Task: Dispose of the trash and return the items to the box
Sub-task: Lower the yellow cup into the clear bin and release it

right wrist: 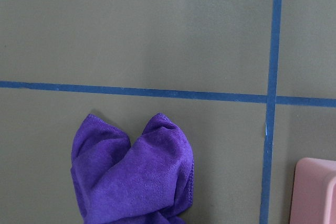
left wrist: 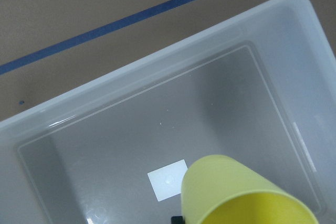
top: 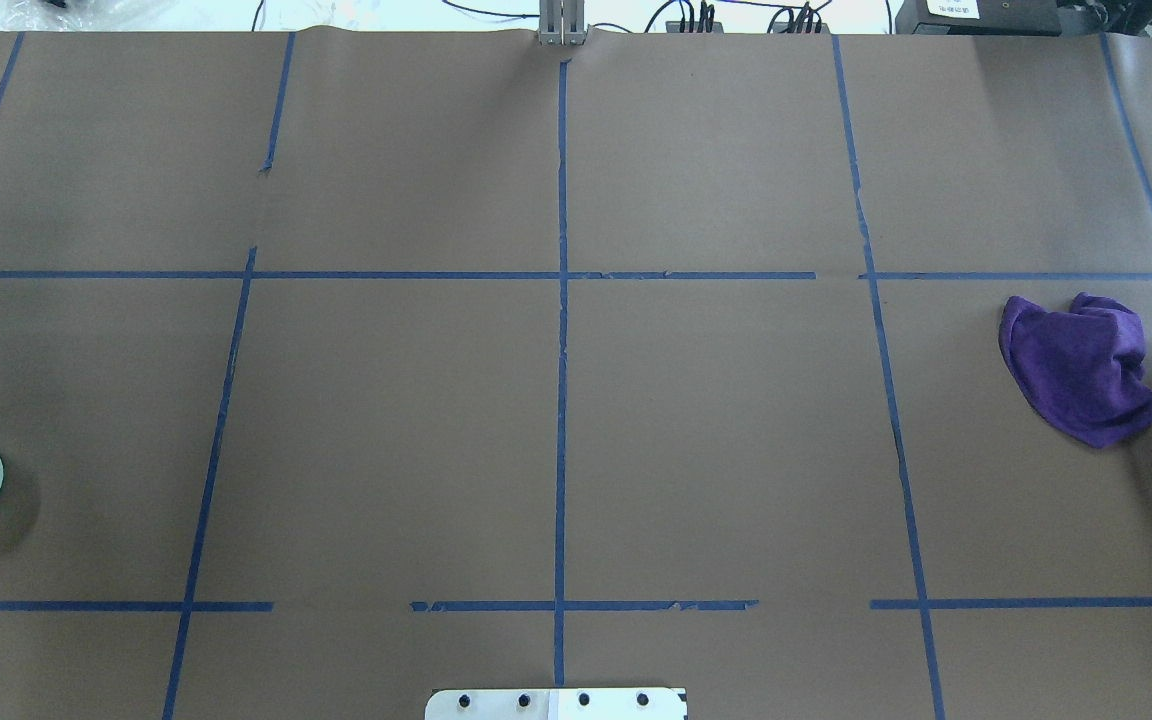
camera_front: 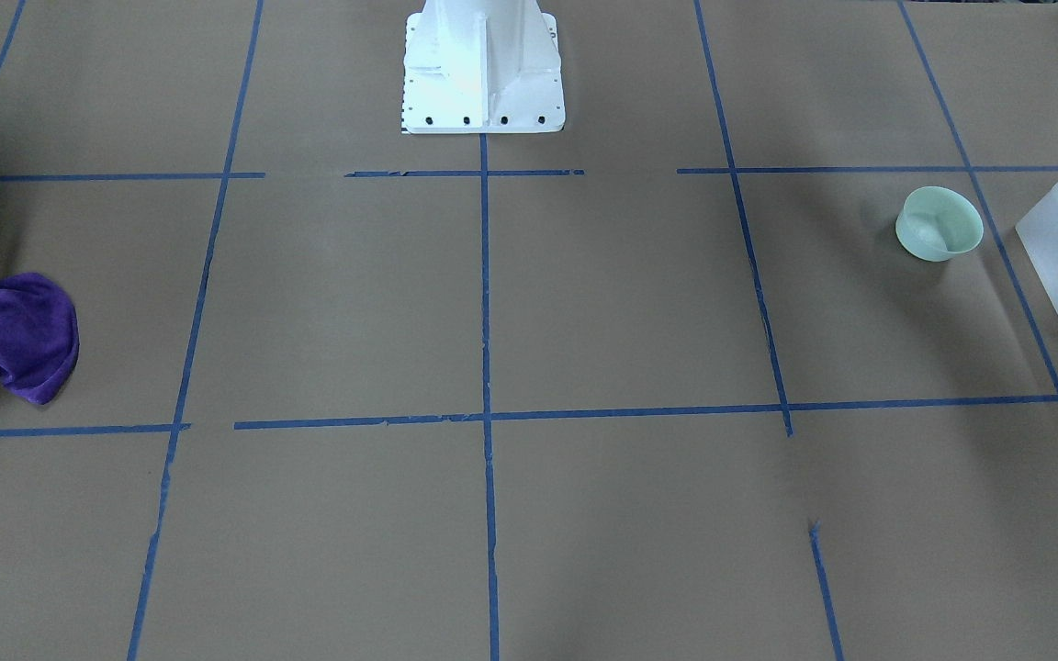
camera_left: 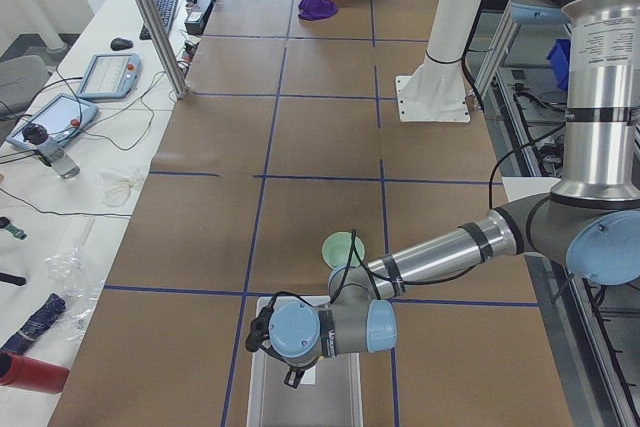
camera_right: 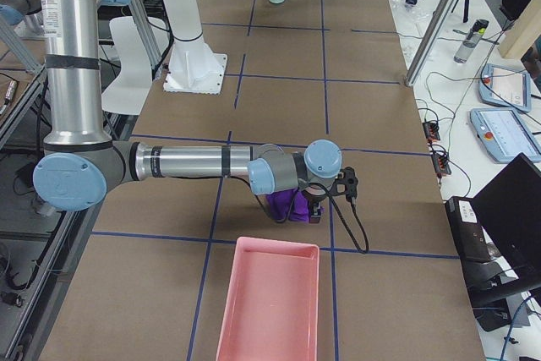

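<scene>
Got yellow cup (left wrist: 231,195) clamped in left gripper (camera_left: 291,378) over the box (left wrist: 157,69), can't tell the jaws on right gripper (camera_right: 315,212), might bounce it out if let go tilted from up here.

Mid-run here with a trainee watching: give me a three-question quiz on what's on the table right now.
1. True or false: the green bowl stands on the table, outside the box.
2. Which lies nearest the pink tray? A) purple cloth B) green bowl C) box
3. Fill in: in the left wrist view, a ___ cup shows over the box's floor.
Key: 1 true; 2 A; 3 yellow.
</scene>
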Action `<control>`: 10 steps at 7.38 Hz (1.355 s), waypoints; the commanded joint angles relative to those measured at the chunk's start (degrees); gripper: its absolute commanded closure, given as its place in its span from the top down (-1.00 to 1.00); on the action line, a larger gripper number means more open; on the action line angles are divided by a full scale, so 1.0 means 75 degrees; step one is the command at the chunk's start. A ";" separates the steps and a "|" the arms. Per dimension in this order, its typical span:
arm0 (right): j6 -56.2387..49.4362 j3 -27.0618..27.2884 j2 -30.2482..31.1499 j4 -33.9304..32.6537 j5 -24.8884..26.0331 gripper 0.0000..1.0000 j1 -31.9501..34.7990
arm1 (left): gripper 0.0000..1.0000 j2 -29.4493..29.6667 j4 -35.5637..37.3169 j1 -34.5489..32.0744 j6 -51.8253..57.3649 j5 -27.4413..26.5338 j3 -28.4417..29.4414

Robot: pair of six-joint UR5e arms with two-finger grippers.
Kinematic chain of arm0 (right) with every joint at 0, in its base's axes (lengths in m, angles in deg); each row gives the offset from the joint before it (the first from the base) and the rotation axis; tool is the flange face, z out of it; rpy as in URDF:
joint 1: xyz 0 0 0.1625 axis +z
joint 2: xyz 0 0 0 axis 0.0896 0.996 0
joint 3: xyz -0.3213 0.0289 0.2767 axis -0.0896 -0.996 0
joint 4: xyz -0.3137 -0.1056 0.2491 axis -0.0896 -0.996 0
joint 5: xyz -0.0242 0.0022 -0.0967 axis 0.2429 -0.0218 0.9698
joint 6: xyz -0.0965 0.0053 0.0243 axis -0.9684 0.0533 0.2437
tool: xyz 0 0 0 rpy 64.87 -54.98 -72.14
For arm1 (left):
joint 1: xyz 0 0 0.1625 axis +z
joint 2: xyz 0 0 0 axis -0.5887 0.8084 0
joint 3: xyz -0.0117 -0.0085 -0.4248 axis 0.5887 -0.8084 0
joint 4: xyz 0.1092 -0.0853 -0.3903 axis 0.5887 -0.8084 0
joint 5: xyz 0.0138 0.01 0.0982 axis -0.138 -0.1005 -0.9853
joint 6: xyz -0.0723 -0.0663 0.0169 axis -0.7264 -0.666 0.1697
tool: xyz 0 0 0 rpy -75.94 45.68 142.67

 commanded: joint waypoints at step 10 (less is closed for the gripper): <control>0.4611 0.0703 0.0894 0.2541 0.1598 1.00 -0.2456 | 0.98 -0.0040 0.1409 0.0628 -0.1193 0.0122 -0.3001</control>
